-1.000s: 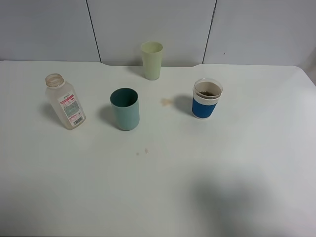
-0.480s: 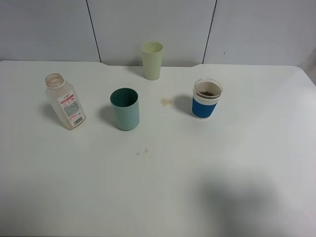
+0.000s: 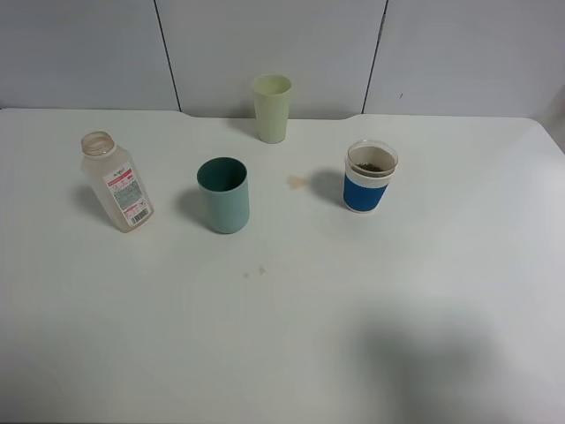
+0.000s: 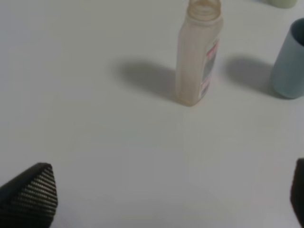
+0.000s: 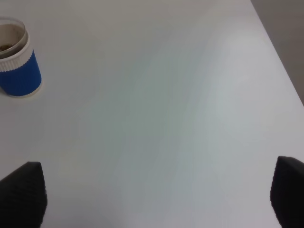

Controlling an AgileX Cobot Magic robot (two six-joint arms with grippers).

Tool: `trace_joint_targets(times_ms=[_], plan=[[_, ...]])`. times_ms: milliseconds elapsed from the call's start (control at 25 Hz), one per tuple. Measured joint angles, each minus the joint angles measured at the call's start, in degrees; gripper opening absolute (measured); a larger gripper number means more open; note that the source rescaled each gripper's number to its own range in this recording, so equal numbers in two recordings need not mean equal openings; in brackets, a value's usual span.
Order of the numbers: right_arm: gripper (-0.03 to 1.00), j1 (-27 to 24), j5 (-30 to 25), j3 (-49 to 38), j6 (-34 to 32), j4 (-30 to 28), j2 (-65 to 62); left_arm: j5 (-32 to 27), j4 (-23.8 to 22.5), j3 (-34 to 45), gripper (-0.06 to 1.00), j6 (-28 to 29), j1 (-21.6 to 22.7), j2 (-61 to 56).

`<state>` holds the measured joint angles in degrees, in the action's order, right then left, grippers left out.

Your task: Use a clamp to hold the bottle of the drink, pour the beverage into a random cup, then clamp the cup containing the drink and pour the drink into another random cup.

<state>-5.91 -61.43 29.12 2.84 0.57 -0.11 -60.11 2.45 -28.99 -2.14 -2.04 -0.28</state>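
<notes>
The bottle [image 3: 116,181] stands uncapped and looks empty at the table's left; the left wrist view shows the bottle [image 4: 198,54] too. To its right is the teal-green cup [image 3: 223,194], also seen at the edge of the left wrist view [image 4: 290,61]; its inside is too dark to read. The clear blue-banded cup [image 3: 370,177] on the right holds a little brown beverage [image 3: 372,166] and shows in the right wrist view [image 5: 16,59]. My left gripper [image 4: 166,199] is open, well short of the bottle. My right gripper [image 5: 154,194] is open, away from the banded cup. Neither arm shows in the high view.
A pale yellow-green cup [image 3: 272,107] stands at the back centre near the wall. A small brown spill [image 3: 297,182] lies between the teal and banded cups, and tiny drops [image 3: 254,272] lie nearer the front. The table's right edge [image 5: 280,71] is close to my right gripper.
Bottle and cups have not moved. The soft shadow on the front right of the table has shifted slightly rightward.
</notes>
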Motion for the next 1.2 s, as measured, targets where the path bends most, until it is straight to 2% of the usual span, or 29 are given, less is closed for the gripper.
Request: trace_joint_targets(times_ms=[1200], plan=[[0.81,0.0,0.0,0.0,0.0,0.0,0.0,0.0,0.0,0.0,1.00,0.0,0.0,0.0]])
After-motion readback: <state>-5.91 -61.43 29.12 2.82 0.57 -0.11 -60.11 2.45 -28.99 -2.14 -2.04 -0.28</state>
